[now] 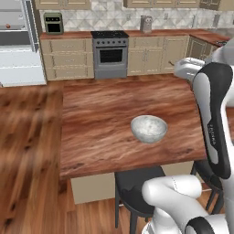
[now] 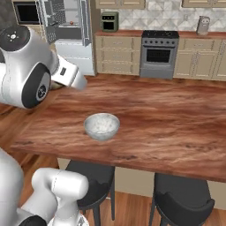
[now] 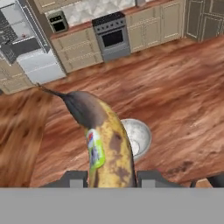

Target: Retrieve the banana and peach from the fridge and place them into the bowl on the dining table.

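A curved, brown-mottled banana with a dark stem was gripped between the fingers, held above the glossy wood-grain bench, overlapping the round, speckled grey bowl there.

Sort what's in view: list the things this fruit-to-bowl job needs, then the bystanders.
Job: brown-spotted yellow banana held in the gripper; light grey round bowl; reddish-brown wooden dining table; silver-grey fridge, door open.
Bystanders: steel oven range; dark round stools.
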